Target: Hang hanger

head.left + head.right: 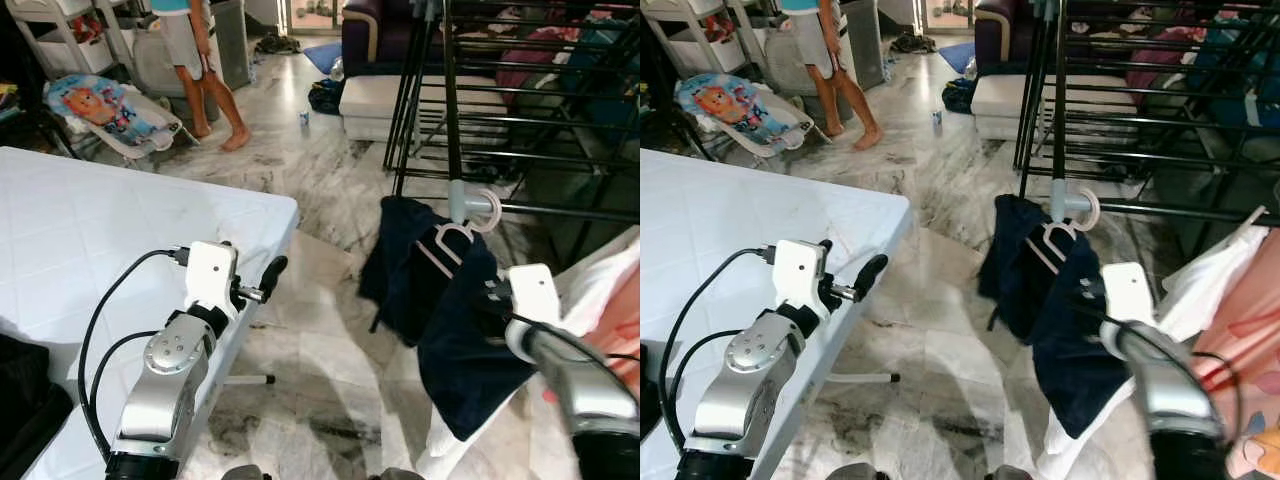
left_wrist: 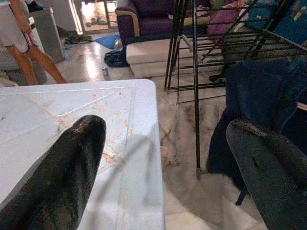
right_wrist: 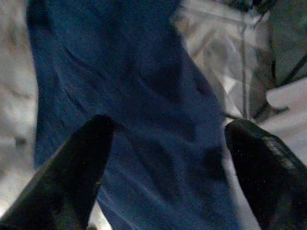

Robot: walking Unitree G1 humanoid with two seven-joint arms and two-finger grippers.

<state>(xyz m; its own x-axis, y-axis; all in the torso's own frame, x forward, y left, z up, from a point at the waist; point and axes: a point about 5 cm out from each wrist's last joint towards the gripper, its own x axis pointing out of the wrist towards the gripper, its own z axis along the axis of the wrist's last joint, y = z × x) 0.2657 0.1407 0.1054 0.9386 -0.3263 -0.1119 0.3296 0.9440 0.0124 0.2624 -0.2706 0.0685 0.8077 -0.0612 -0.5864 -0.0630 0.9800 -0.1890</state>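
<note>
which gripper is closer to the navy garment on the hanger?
Right. The right gripper sits open right against the navy garment on the white hanger; the left gripper is open across the floor gap by the white table.

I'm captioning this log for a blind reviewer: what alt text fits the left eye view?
A dark navy garment hangs on a white plastic hanger hooked over a black metal drying rack. The right gripper sits against the cloth; the left gripper hovers open beside a white table.
</note>
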